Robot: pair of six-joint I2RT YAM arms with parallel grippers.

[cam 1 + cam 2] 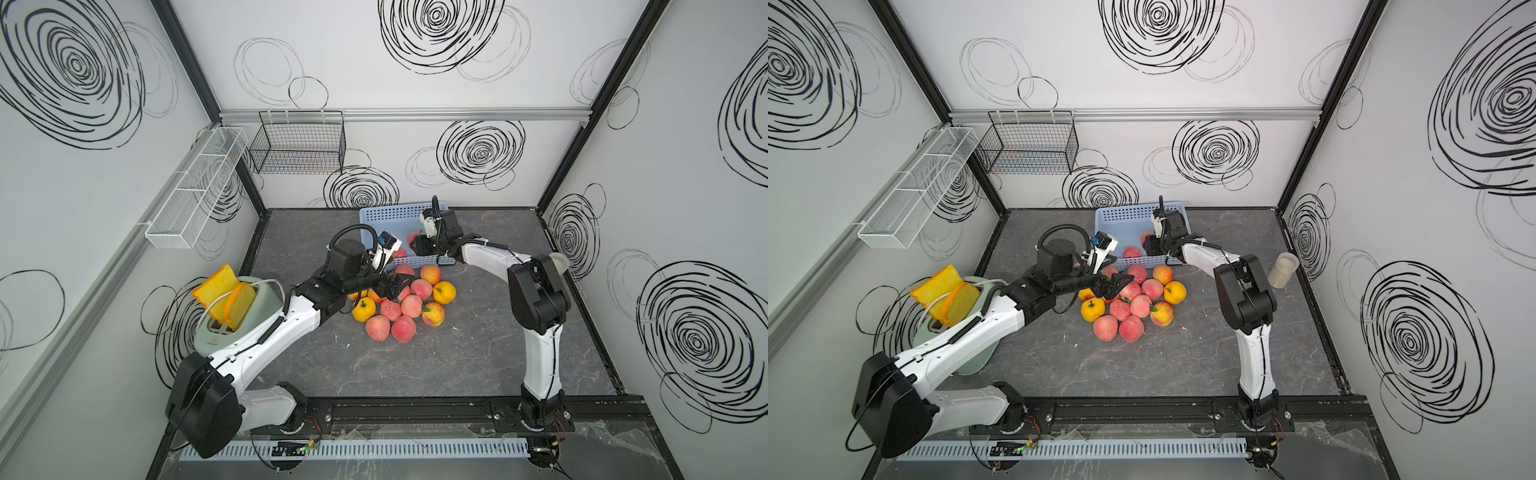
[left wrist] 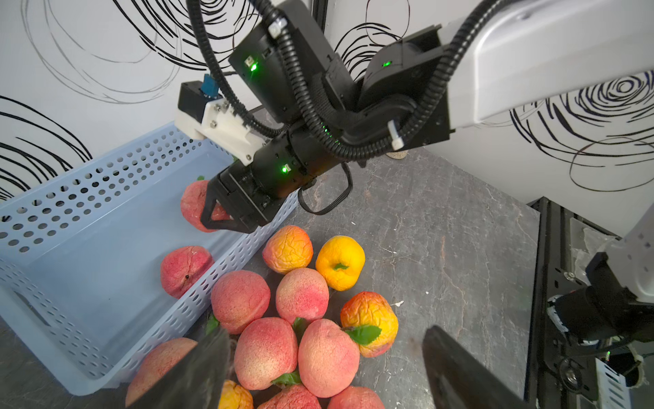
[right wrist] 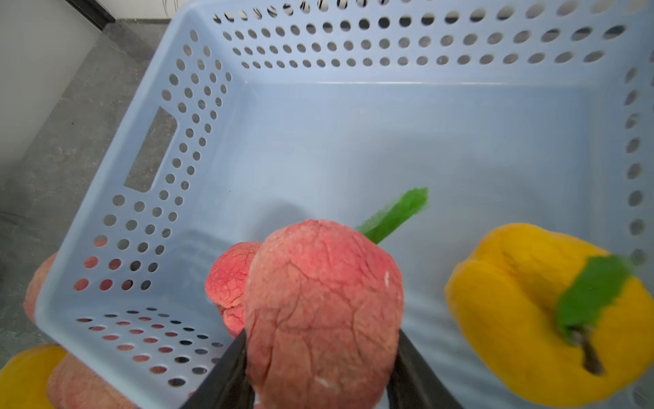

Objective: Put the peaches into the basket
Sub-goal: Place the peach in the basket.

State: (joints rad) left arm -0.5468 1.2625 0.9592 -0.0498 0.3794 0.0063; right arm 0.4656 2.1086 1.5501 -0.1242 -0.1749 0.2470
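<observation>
Peaches (image 1: 399,305) sit heaped at the centre of a top view, touching the near wall of the blue basket (image 1: 386,216) just above them. My right gripper (image 3: 318,357) clamps 1 pink peach (image 3: 322,301) over the basket floor, ready to drop, I judge; 2 others lie inside. My left gripper (image 2: 325,357) hangs open above the heap. Dark marbled counter (image 1: 478,353), swirl-printed walls (image 1: 415,145).
</observation>
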